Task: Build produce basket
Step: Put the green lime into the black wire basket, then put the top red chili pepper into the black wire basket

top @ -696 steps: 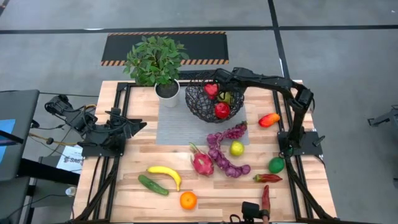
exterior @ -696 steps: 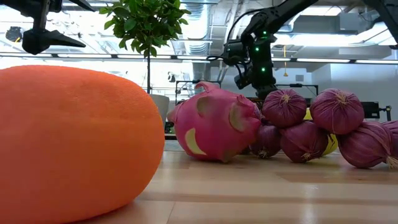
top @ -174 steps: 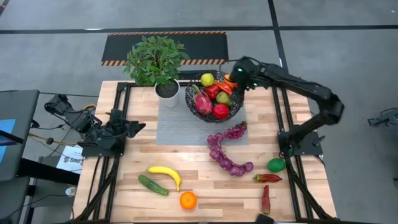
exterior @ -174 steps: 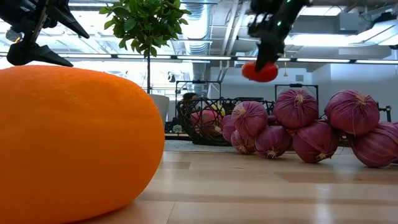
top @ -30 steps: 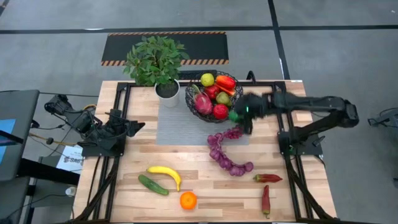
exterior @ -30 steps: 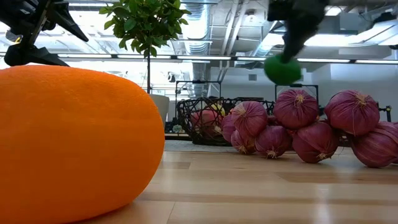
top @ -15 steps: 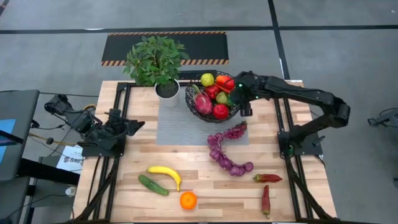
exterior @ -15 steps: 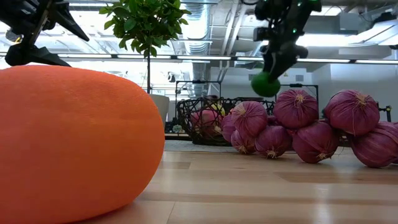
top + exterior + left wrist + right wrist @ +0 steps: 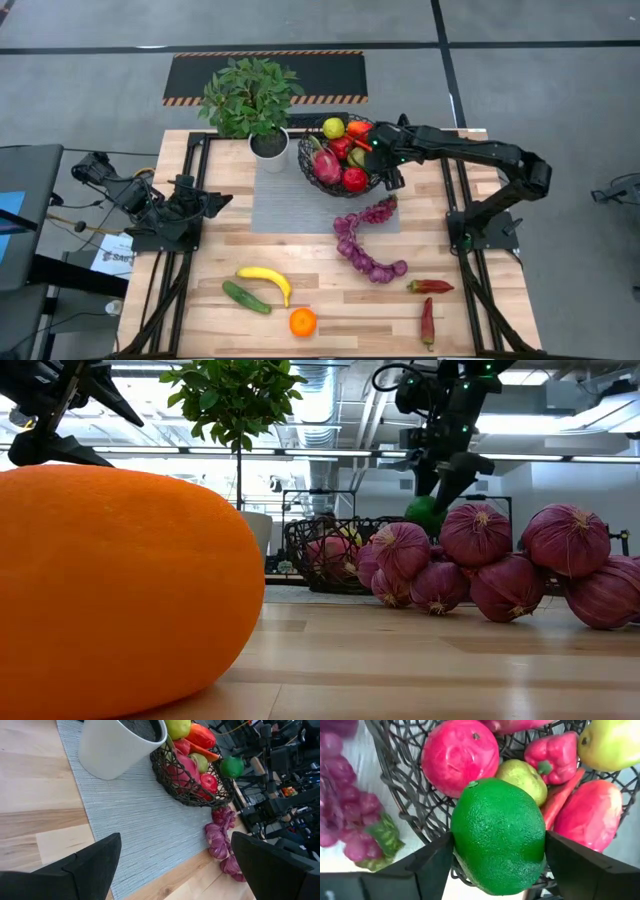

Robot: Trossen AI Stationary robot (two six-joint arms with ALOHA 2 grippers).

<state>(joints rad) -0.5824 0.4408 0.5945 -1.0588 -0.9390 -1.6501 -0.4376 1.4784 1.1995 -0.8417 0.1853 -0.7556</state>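
Observation:
The black wire basket [image 9: 304, 160] stands at the far edge of a grey mat, next to the potted plant [image 9: 250, 100]. It holds a dragonfruit, an apple, a pear, peppers and a yellow-green fruit. My right gripper [image 9: 379, 152] is shut on a green lime [image 9: 497, 835] over the basket's right rim [image 9: 415, 785]. The lime also shows in the low view [image 9: 425, 515] and the left wrist view [image 9: 231, 766]. My left gripper [image 9: 176, 836] is open and empty at the table's left side [image 9: 222, 200]. My right gripper pinches the lime between its two fingers [image 9: 422, 865], one on each opposite side [image 9: 462, 845]. The fingers point down at it from above. The lime hangs clear, just over the basket's right rim and the fruit inside.
A purple string of bulbs [image 9: 362, 245] curves over the mat's near right corner. Two red peppers [image 9: 430, 286] lie near the right front. A banana [image 9: 268, 280], a cucumber [image 9: 245, 297] and an orange [image 9: 302, 321] lie near the front edge.
My right gripper has carried the lime from over the mat's right edge toward the table's far edge and a little left, up to the basket's right rim. It has stayed shut on the lime.

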